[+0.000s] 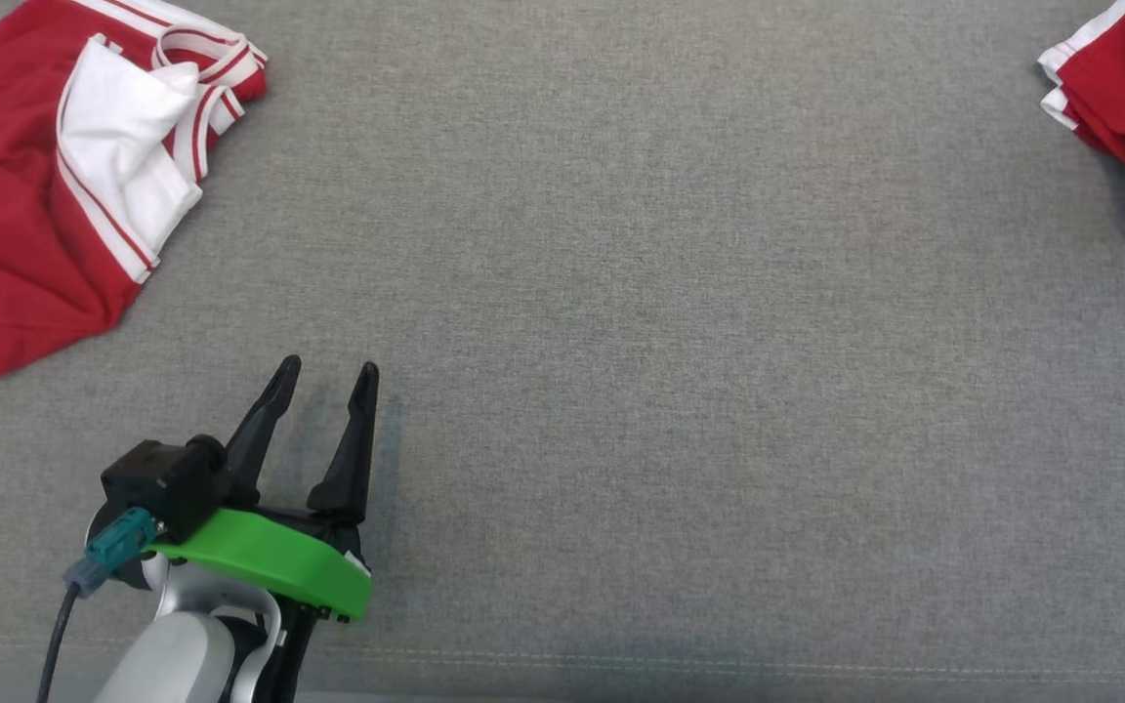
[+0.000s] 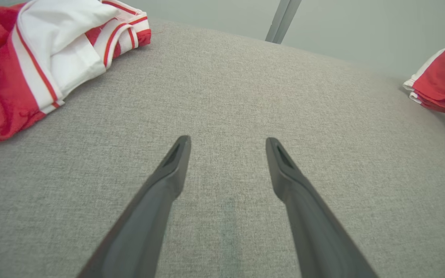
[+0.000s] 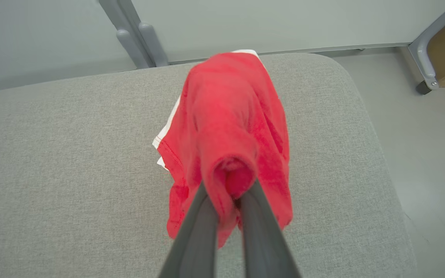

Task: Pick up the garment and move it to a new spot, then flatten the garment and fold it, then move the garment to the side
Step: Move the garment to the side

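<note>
The large red sleeveless jersey (image 1: 20, 210) with a white panel and red-and-white striped trim lies crumpled at ten o'clock of the head view, on the grey woven fabric surface (image 1: 670, 342). At seven o'clock the left gripper (image 1: 328, 369) hangs apart from it, fingers spread and empty. At two o'clock the right gripper (image 3: 228, 197) pinches the smaller bunched red cloth with a white edge (image 3: 230, 116).

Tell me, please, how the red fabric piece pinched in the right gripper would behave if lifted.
Probably floppy: the red fabric piece drapes in folds from the right gripper. Likely light, as a small pinch holds it. Its end may drag on the grey cushion.
</note>
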Tool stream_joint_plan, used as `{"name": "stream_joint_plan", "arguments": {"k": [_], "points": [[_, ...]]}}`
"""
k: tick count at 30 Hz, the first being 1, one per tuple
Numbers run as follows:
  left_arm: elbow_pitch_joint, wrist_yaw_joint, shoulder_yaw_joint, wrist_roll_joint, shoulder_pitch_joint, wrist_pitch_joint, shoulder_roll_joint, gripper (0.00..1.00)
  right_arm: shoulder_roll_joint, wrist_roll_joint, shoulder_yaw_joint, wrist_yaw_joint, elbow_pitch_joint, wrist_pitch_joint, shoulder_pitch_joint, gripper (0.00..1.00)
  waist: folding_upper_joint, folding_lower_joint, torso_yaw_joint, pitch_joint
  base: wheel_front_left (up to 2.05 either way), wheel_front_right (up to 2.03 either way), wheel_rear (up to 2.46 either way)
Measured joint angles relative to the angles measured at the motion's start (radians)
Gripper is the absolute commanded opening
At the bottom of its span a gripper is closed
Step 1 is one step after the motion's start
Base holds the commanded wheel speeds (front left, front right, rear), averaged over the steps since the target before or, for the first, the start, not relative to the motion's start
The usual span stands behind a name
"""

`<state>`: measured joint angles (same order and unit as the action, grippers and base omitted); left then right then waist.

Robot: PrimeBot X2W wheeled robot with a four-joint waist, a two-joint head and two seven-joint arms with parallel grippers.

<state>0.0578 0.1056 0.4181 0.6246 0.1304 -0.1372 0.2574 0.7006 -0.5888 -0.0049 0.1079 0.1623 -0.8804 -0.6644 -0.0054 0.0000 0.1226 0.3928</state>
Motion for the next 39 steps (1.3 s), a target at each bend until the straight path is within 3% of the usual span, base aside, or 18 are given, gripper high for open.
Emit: {"name": "stream_joint_plan", "arguments": {"k": [21, 22, 23, 24, 25, 26, 27, 28, 39], "points": [[0.054, 0.001, -0.024, -0.046, 0.06, 0.041, 0.051, 1.0, -0.127, -0.007, -0.126, 0.01, 0.151, 0.276, 0.108, 0.01, 0.0, 0.0, -0.184, 0.128, 0.0, 0.0, 0.0], [0.055, 0.001, -0.024, -0.047, 0.06, 0.044, 0.052, 1.0, -0.132, -0.008, -0.127, 0.01, 0.157, 0.286, 0.114, 0.1, 0.0, 0.0, -0.192, 0.131, 0.0, 0.0, 0.0], [0.056, 0.001, -0.024, -0.048, 0.06, 0.049, 0.053, 1.0, -0.138, -0.008, -0.129, 0.01, 0.163, 0.296, 0.121, 0.09, 0.0, 0.0, -0.2, 0.134, 0.0, 0.0, 0.0], [0.057, 0.002, -0.024, -0.049, 0.06, 0.05, 0.056, 1.0, -0.144, -0.011, -0.134, 0.01, 0.172, 0.302, 0.127, 0.15, 0.0, 0.0, -0.208, 0.137, 0.0, 0.0, 0.0], [0.059, 0.002, -0.025, -0.049, 0.06, 0.055, 0.057, 1.0, -0.148, -0.01, -0.14, 0.01, 0.181, 0.313, 0.133, 0.36, 0.0, 0.0, -0.215, 0.14, 0.0, 0.0, 0.0], [0.06, 0.002, -0.025, -0.049, 0.06, 0.059, 0.058, 1.0, -0.149, -0.006, -0.142, 0.01, 0.188, 0.327, 0.14, 0.86, 0.0, 0.0, -0.222, 0.142, 0.0, 0.0, 0.0], [0.062, 0.002, -0.025, -0.051, 0.06, 0.061, 0.06, 1.0, -0.148, 0.002, -0.146, 0.01, 0.197, 0.342, 0.144, 0.86, 0.0, 0.0, -0.228, 0.145, 0.0, 0.0, 0.0], [0.062, 0.002, -0.025, -0.053, 0.06, 0.062, 0.062, 1.0, -0.147, 0.01, -0.15, 0.014, 0.207, 0.356, 0.145, 1.0, 0.0, 0.0, -0.234, 0.147, 0.0, 0.0, 0.0], [0.053, 0.006, -0.025, -0.058, 0.061, 0.067, 0.055, 1.0, -0.15, 0.057, -0.183, 0.016, 0.297, 0.481, 0.181, 1.0, 0.0, 0.0, -0.261, 0.137, 0.0, 0.0, 0.0]]}}
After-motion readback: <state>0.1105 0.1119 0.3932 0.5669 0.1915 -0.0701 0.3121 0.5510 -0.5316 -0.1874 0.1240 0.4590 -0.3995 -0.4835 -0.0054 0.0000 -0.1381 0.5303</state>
